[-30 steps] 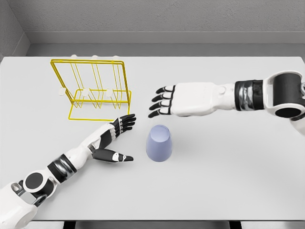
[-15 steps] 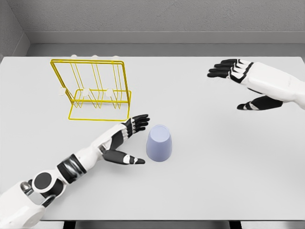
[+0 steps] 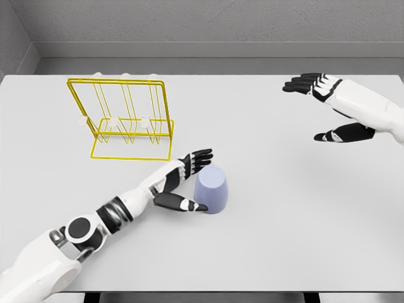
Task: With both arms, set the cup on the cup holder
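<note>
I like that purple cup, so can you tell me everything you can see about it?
The pale lilac-blue cup looks like smooth matte plastic with no handle. It stands upside down on the white table, its closed, narrower base on top and its wider mouth against the tabletop. It sits near the table's middle, in front and to the right of the yellow wire cup holder. The left hand brackets its left side, fingers spread, thumb at its lower edge; whether they touch is unclear.

No readable text, label or number anywhere (all surfaces plain).
</note>
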Available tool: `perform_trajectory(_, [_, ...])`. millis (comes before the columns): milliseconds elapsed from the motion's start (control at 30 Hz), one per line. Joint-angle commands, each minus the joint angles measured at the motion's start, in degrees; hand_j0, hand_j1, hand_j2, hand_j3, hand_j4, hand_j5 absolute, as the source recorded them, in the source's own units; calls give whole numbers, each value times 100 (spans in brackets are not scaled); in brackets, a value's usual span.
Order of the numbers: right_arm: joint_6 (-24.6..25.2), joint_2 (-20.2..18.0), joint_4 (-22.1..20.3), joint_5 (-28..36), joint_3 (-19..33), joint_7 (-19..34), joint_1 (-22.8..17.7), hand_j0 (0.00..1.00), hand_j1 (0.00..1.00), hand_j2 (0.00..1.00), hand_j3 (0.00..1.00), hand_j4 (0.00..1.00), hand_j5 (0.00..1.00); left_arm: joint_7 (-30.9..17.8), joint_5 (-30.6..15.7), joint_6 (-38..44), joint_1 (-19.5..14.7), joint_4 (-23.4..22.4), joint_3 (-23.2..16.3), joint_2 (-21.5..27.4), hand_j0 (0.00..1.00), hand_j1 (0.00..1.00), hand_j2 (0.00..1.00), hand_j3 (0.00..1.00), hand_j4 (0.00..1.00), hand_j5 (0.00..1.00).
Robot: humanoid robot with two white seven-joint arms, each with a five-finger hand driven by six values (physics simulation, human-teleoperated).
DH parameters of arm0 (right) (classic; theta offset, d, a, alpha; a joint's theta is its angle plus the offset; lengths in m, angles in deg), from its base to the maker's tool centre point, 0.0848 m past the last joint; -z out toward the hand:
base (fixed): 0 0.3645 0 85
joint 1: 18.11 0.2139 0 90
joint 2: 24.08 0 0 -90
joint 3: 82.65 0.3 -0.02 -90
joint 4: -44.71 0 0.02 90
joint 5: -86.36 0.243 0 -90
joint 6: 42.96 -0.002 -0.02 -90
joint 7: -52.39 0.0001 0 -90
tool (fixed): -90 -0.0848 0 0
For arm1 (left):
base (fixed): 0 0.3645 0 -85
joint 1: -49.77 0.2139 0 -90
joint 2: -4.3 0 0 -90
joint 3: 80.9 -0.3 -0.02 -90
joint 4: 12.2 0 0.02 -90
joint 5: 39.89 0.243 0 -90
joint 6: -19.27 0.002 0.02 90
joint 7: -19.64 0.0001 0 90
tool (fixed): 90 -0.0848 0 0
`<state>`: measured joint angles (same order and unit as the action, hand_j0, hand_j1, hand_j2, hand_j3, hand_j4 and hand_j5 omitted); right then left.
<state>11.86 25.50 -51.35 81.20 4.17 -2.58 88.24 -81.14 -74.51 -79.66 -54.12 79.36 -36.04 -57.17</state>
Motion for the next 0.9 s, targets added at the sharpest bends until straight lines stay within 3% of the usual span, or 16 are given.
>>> perform_trajectory(0, [18, -2, 8, 42, 20, -3, 0, 100, 100, 100, 100, 100, 100, 6, -10, 5, 0, -16, -30, -49, 100, 100, 100, 100, 100, 100])
perform_trajectory(433, [18, -10, -9, 51, 20, -3, -9, 100, 100, 100, 100, 100, 100, 6, 25, 208, 17, -7, -39, -216, 100, 100, 100, 100, 100, 100])
perform_trajectory(500, [18, -10, -18, 51, 20, -3, -9, 100, 100, 100, 100, 100, 100, 6, 17, 199, 18, -7, -30, -216, 86, 86, 86, 86, 86, 86])
perform_trajectory(533, [18, -10, -18, 51, 20, -3, -9, 100, 100, 100, 100, 100, 100, 14, 8, 190, 18, -7, -22, -216, 74, 74, 74, 74, 74, 74])
perform_trajectory(600, [18, -10, -27, 51, 20, -3, -9, 100, 100, 100, 100, 100, 100, 15, 8, 181, 18, -7, -21, -216, 63, 63, 63, 63, 63, 63])
perform_trajectory(867, [18, -10, -27, 51, 20, -3, -18, 100, 100, 100, 100, 100, 100, 23, 17, 146, 44, 2, 22, -207, 62, 62, 62, 62, 62, 62])
